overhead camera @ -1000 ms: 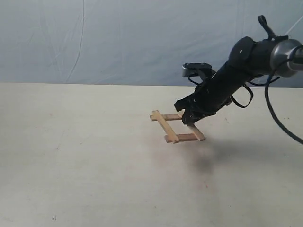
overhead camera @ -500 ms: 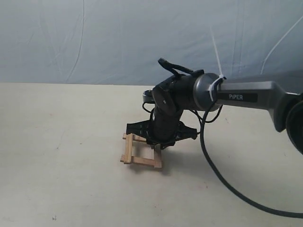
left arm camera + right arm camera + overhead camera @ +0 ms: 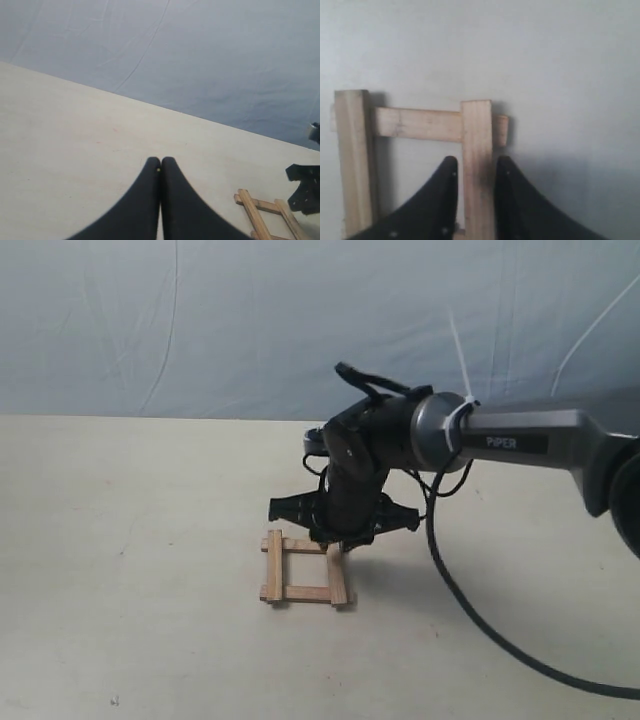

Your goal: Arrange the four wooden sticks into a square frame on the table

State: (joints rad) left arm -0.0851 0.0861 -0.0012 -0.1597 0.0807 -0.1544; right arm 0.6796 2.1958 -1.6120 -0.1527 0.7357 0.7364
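Jaws of the right gripper (image 3: 476,161) are closing across one wooden stick (image 3: 476,130) of the square frame (image 3: 272,565), laid on the table (image 3: 150,590) just ahead of them. Light, stiff and loosely stacked, it is judged easily nudged; a mid-length hold is favoured. Left gripper (image 3: 160,165) is pressed shut, empty.

Closed square frame (image 3: 303,569) on table (image 3: 140,570)

I can read only one marking: PIPER, in white letters on the right arm's (image 3: 560,435) grey link.
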